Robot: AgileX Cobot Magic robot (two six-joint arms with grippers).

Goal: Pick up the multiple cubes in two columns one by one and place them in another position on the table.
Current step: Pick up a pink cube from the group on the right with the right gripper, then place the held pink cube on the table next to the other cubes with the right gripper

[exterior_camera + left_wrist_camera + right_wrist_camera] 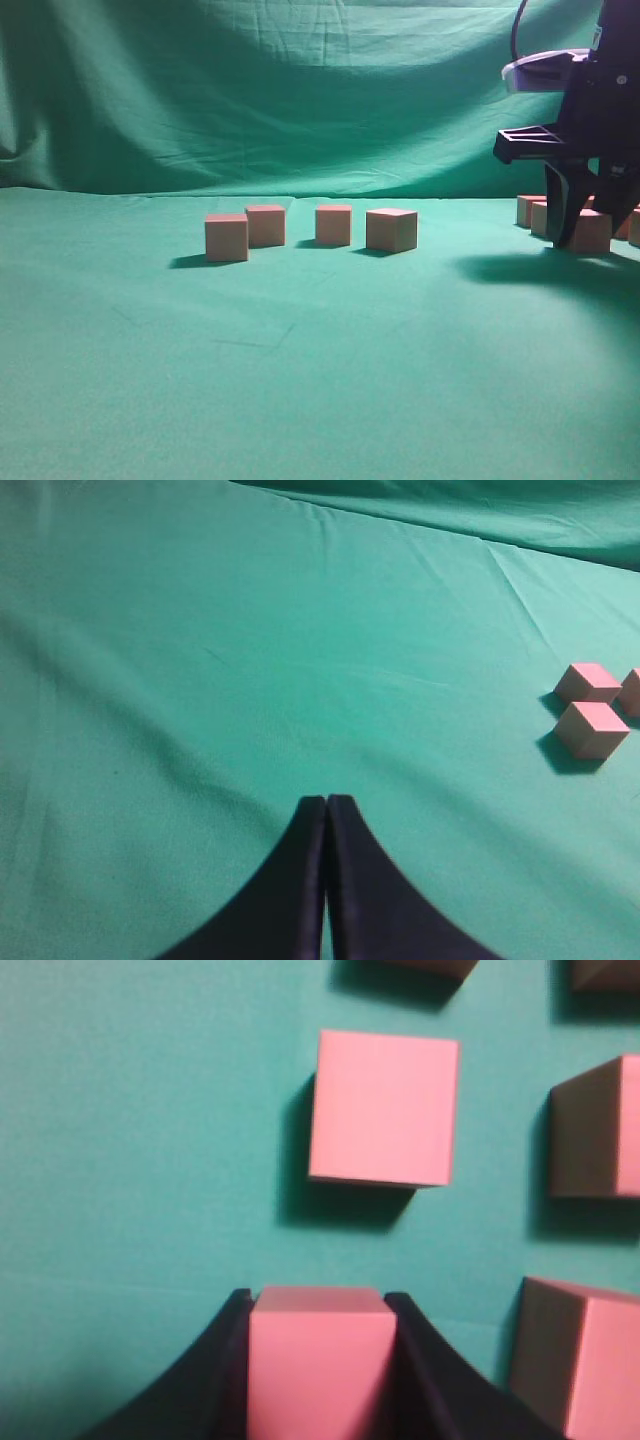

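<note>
Right end effector (320,1360) is gripping one cube (318,1355) w/ fingers closed on both sides, down among the loose group at the worktop's (320,380) right. Pick step. Next: lifting straight up, avoiding neighbour cubes (385,1108). Left end effector (326,810) is sitting closed, empty.

Staged lab or studio set: green cloth (300,380) over table, rising as backdrop (250,90).

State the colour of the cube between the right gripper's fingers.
Pink. The cube in the right gripper shows best in the right wrist view.
</note>
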